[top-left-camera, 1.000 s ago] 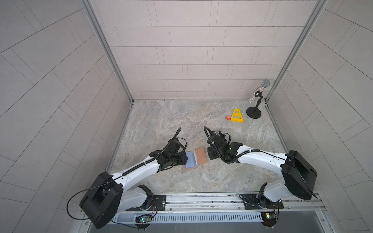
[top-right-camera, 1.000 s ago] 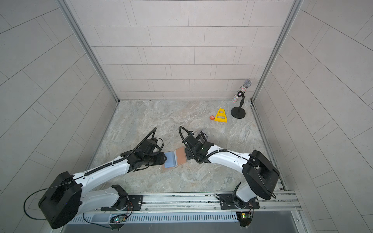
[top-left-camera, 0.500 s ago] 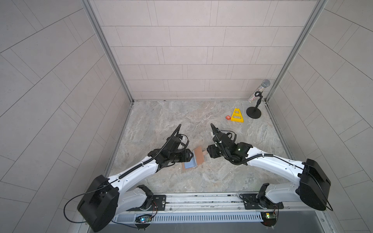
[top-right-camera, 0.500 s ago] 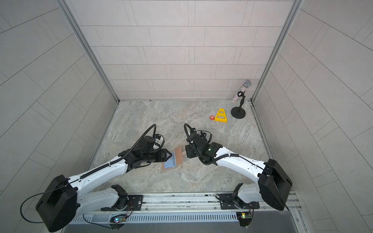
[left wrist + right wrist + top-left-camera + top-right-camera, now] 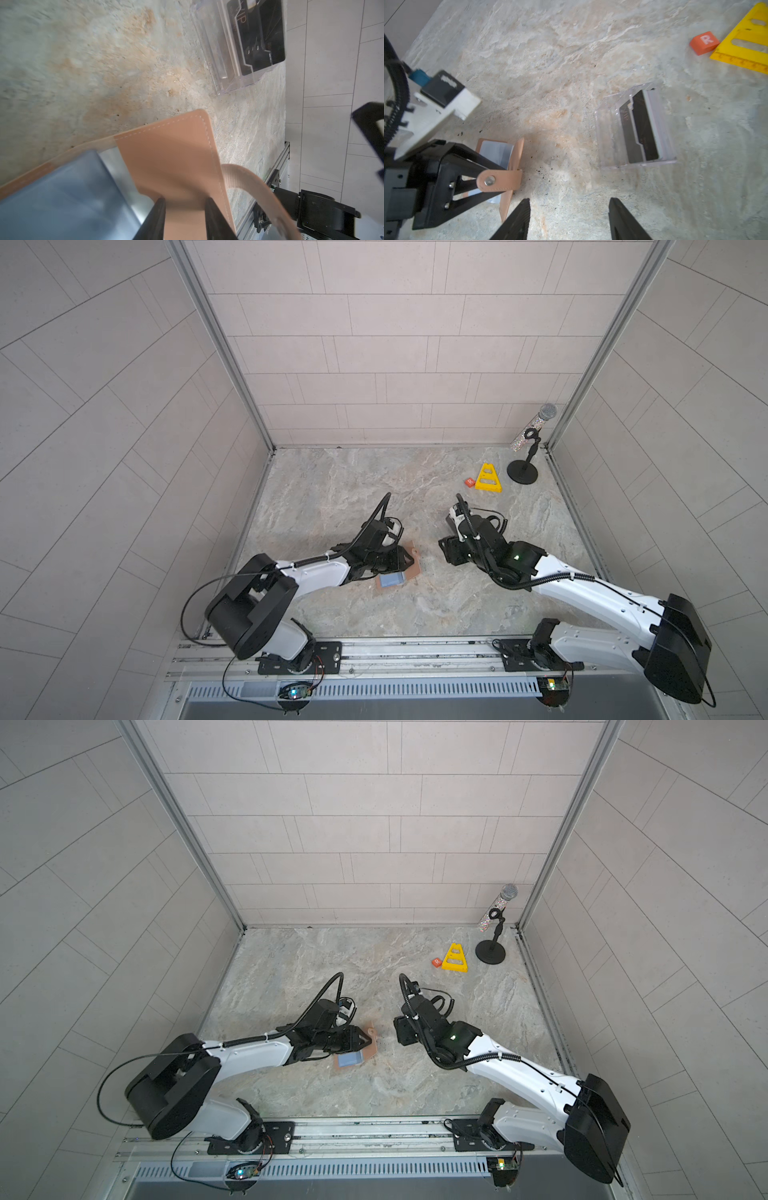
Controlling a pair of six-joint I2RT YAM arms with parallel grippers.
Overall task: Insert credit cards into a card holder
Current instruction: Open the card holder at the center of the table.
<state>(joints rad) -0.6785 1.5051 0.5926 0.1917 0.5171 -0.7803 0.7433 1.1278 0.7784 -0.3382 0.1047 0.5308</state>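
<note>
Two arms reach over a marbled table (image 5: 353, 497); sides are the robot's own.

The card holder (image 5: 412, 569), of tan leather, lies open near the middle of the table, in front of the left arm. One half lies flat. The other cover is lifted and appears edge-on and nearly upright in the right wrist view. On the flat half, a pale grey-blue card (image 5: 349, 1060) sits under a clear sleeve (image 5: 116, 166).

The left gripper (image 5: 185, 199) is at the lifted cover. Its jaws stand part-way spread, with leather filling the gap between them. The snap tab (image 5: 496, 180) curls back across the gripper. Whether the jaws pinch the cover or only rest against it cannot be told.

The right gripper (image 5: 569, 199) hangs over bare table between the card holder and a clear plastic box (image 5: 610, 128). Its jaws are spread wide and hold nothing.

The box stands apart from the card holder, on the right arm's side. It holds a dark card (image 5: 261, 37) with "VIP" lettering.

Toward the far right corner lies an orange block (image 5: 704, 42) marked "R". It is just beside a yellow triangular ruler (image 5: 488, 488). A microphone (image 5: 523, 477) on a round-based stand is next to the ruler, near the corner post.
</note>
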